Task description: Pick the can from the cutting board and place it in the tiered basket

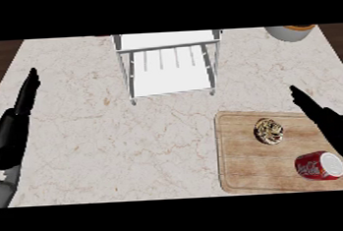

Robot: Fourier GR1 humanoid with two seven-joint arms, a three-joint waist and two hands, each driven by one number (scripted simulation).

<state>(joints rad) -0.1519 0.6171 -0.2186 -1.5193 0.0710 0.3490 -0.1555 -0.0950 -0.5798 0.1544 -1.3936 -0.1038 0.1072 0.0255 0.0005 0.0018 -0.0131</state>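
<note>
A red can (pixel 319 166) with a silver end stands upright on the wooden cutting board (pixel 249 152), near the board's front right corner. The white tiered basket (pixel 169 63) stands at the back centre of the counter. My right hand (pixel 327 121) is open, fingers straight and pointing away, over the board's right edge just above and right of the can, apart from it. My left hand (pixel 15 120) is open at the left edge of the counter, fingers up, holding nothing.
A round golden pastry (pixel 268 130) lies on the board behind the can. A grey bowl (pixel 290 32) with something orange sits at the counter's back right corner. Marble counter stretches between the board and the basket.
</note>
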